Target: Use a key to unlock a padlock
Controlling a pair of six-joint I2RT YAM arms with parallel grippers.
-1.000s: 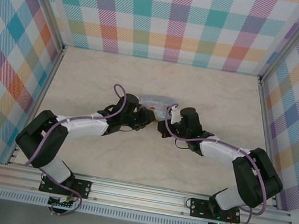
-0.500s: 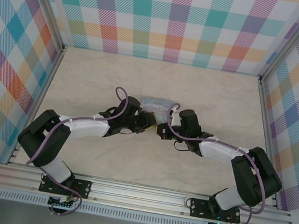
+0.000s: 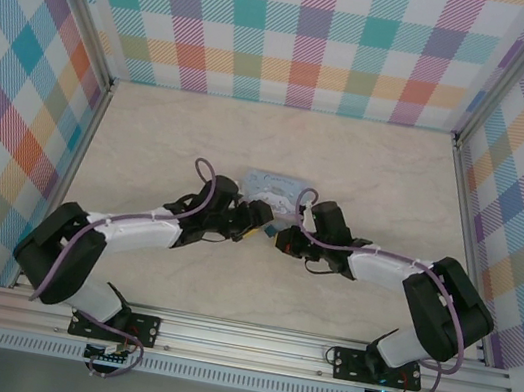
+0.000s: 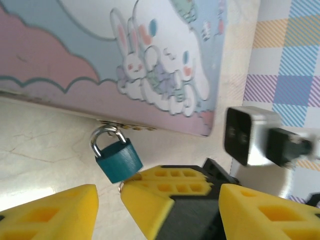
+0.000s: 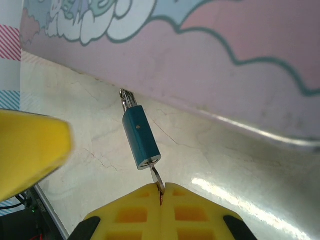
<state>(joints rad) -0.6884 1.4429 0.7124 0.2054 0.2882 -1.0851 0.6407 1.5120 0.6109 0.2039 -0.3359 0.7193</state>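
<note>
Hidden or unclear: from the top camera the key is too small to pick out, lost between the two gripper tips. In the left wrist view the lower corner of the padlock [image 4: 117, 159] is cut off behind the right gripper's yellow tips. The key [image 5: 156, 176] shows only as a short sliver of blade, and its head is buried in the right gripper [image 5: 161, 194]. Cannot tell whether the shackle [image 4: 103, 138] is latched or free. The tin [image 4: 125, 60] runs out of frame in both wrist views.

The padlock hangs at the near edge of the tin, shackle toward the tin. The key is pushed into the bottom of the padlock.

The right gripper's jaws are pressed together, pinching the key. The left gripper [image 3: 255, 221] has its jaws spread wide and holds nothing. Its fingers [image 4: 52, 215] sit either side of the right gripper's tips and are clear of the padlock.

Versus a second ago: the left jaws were nearly closed and have now opened. Both wrists have pulled back toward the bases. More of the tin lid is uncovered.
</note>
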